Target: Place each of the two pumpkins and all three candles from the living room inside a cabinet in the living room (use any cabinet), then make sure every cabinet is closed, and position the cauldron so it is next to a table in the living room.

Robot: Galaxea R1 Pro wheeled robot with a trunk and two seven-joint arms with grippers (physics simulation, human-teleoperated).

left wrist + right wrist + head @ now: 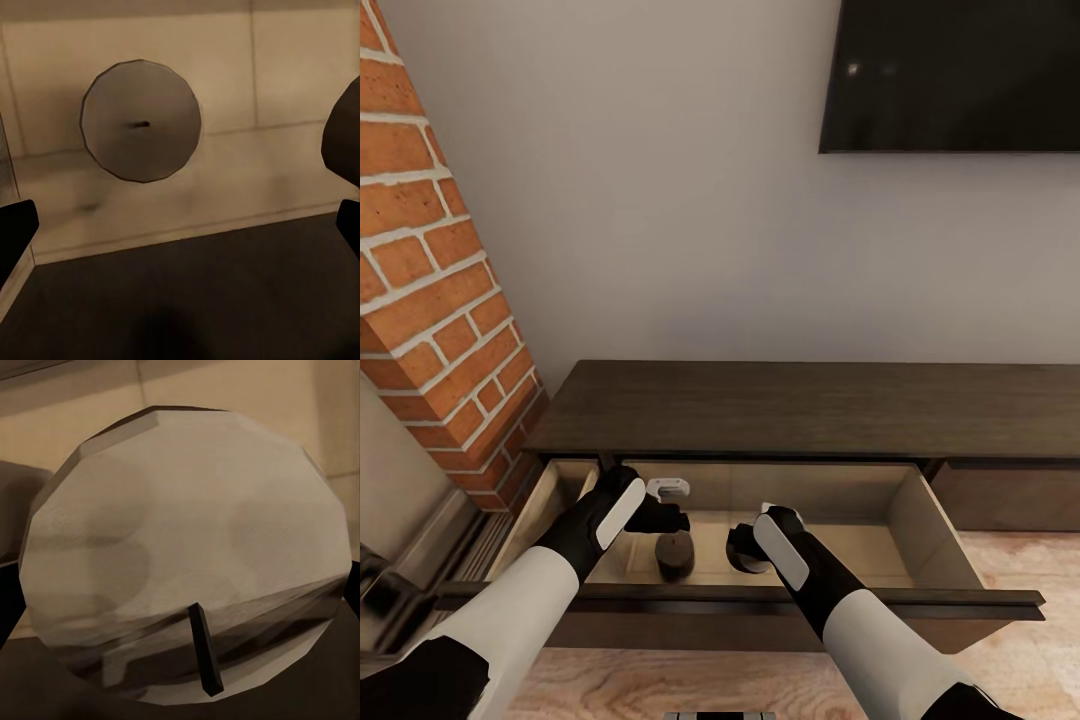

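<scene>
The long, low, dark brown wooden cabinet [800, 405] stands against a pale wall under a black TV screen [955, 72], beside a red brick column [430, 270]. Its left drawer [920, 520], lined with pale tan panels, is pulled out, and both arms reach down into it.

In the head view a short, stubby cylinder, one of the candles [675, 556], stands upright on the drawer floor just below the left gripper [668, 505]; in the drawer's shade it looks dark. The left wrist view looks down its long axis: a faceted, matt grey-cream round top [141, 120] with a tiny dark wick at the centre, lying ahead of and between the two black fingertips [15, 232], untouched. Those fingers are spread wide, at opposite edges of the picture.

The right gripper [748, 548] is lower in the drawer, with its black-and-white forearm above it. Its wrist view shows a second candle [187, 547] very close, its flat cream face towards the camera and a thin dark wick standing from it. Dark finger edges [7, 600] flank it tightly on both sides; whether they pinch it I cannot tell.
</scene>
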